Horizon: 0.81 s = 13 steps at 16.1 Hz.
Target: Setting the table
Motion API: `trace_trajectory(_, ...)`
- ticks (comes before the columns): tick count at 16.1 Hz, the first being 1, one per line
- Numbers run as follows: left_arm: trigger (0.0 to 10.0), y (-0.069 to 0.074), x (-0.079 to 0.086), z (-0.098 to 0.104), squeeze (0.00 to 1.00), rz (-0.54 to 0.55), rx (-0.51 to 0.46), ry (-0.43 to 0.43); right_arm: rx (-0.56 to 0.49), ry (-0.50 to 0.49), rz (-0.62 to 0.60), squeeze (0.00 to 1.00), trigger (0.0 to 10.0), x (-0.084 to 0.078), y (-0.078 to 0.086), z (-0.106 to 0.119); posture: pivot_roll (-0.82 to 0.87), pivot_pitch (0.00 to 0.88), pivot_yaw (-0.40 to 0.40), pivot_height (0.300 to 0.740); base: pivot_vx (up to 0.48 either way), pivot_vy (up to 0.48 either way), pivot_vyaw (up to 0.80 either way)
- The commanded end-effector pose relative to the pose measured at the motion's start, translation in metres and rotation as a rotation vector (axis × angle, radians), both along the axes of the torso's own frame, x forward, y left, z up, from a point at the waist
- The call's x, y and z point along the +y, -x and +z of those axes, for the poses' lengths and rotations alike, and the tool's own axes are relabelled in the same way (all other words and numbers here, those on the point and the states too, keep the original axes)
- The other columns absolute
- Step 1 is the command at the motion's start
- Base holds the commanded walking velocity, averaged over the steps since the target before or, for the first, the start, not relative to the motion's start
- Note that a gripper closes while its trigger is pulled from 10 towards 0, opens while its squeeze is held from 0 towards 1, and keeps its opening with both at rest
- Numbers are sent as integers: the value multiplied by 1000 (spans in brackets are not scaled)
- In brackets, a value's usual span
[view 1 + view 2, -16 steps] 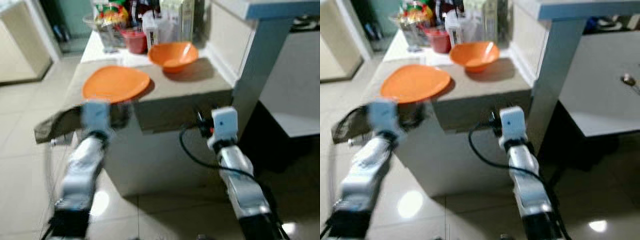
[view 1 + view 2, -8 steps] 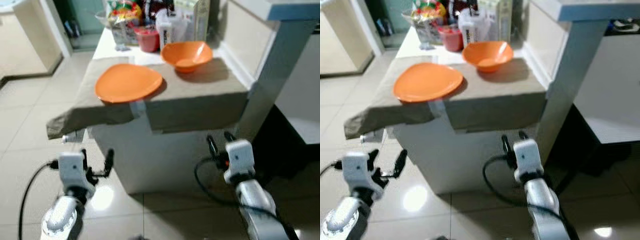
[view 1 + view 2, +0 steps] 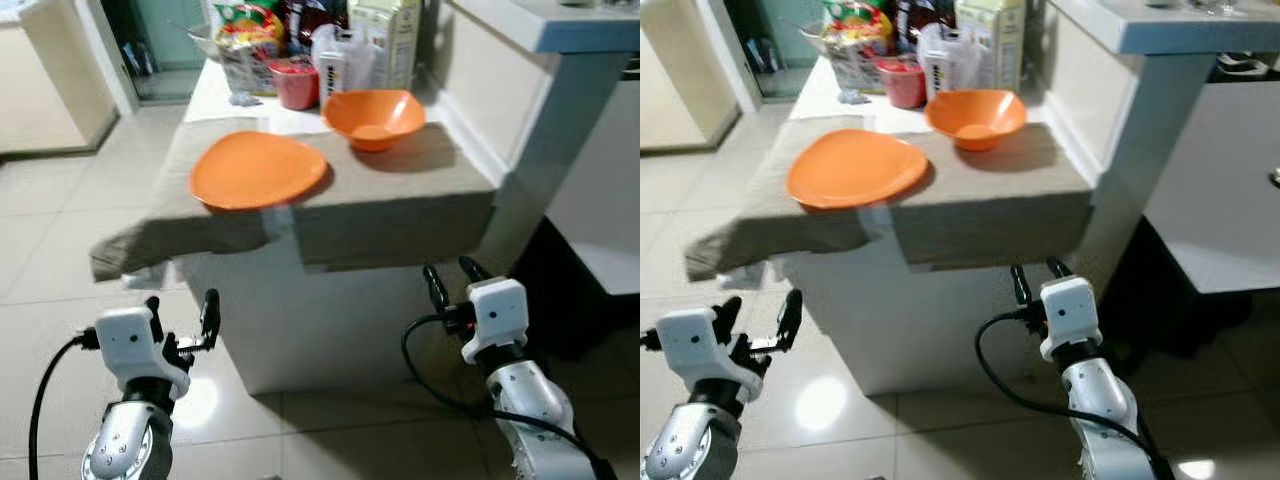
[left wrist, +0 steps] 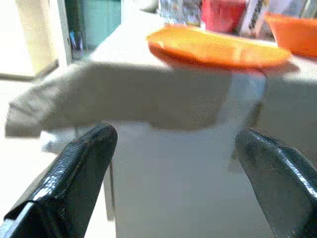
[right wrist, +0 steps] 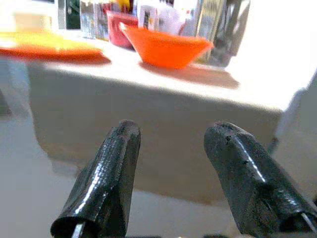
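On the cloth-covered surface (image 3: 400,200) sit an orange plate (image 3: 258,170) and orange bowl (image 3: 373,117), probably light, stiff plastic, best pinched at their rims. Both the left hand (image 3: 180,318) and right hand (image 3: 452,282) hang low near the surface's front, open and empty.

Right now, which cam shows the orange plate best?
Left eye view: the whole orange plate seen from above on the tan cloth. Right eye matches. Left wrist sees it edge-on; right wrist catches just a sliver.

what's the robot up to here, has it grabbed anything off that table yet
Nothing is grabbed yet. The robot faces a table draped in a beige cloth, where an orange plate and an orange bowl sit. The left gripper and right gripper hang open and empty in front of the table's edge.
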<state>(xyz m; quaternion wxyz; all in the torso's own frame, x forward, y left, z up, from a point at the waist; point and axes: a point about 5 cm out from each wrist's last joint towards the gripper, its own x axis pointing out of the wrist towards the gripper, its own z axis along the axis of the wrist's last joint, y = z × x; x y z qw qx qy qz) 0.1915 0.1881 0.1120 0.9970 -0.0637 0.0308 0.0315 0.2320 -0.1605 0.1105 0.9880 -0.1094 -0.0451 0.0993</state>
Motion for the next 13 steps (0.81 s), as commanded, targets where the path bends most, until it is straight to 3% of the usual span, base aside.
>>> trace_trajectory(1,10000,-4,1,13,0,3,-39,-22,-25,-21,21,0,10000,6,0,11,-126,0,74,740,382,289,0)
trace_trajectory(6,10000,-14,-10,19,0,-89,-23,-77,-54,-35,14,0,10000,11,0,33,-124,0,81,740,420,169,0)
trace_trajectory(9,10000,-26,-28,27,0,-213,-44,-221,-49,-37,12,0,10000,12,0,33,-126,0,89,740,466,0,0)
trace_trajectory(13,10000,-30,-23,28,0,-178,-38,-195,-29,-42,2,0,10000,15,0,33,-131,0,91,740,0,0,0)
